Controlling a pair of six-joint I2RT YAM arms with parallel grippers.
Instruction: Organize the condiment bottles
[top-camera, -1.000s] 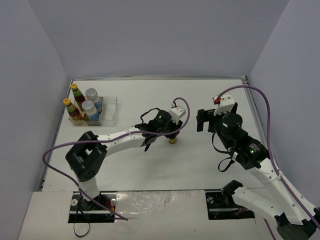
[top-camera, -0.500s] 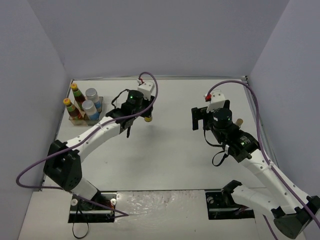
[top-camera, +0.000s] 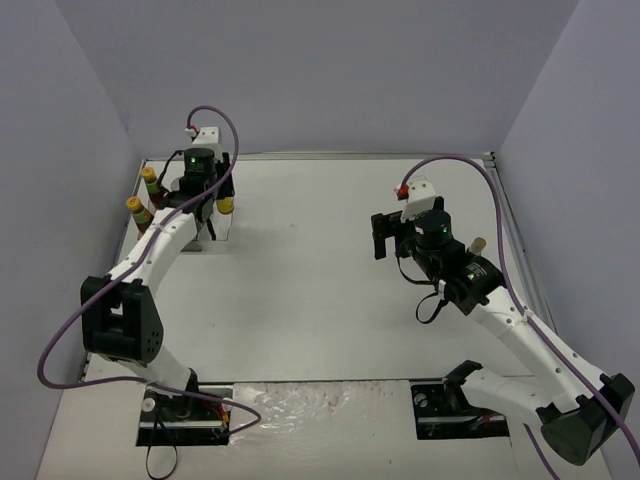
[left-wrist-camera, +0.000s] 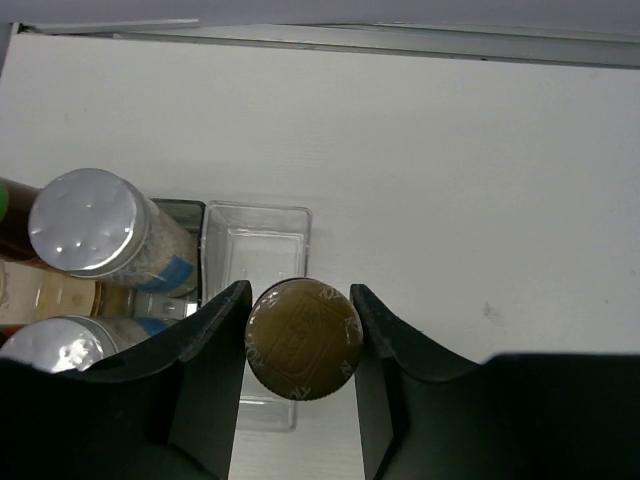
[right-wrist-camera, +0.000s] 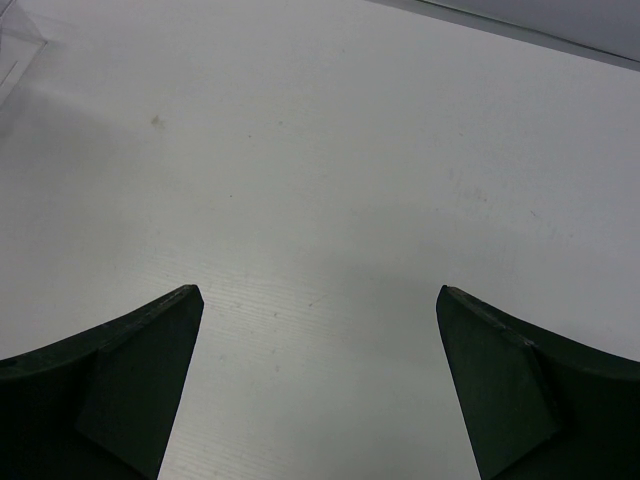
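Left wrist: left hand (left-wrist-camera: 298, 296) clamps tiny bottle (left-wrist-camera: 303, 345) (round, brownish-gold embossed cap).

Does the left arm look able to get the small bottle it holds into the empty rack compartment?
Probably yes: the left hand holds the small bottle over the empty compartment, nothing lies in it, and the silver-lidded jars stand beside.

The white counter (top-camera: 320, 300) is flat and matte, with a few faint spots on it. One clear plastic rack (left-wrist-camera: 250, 255) stands directly on it in the far left corner.
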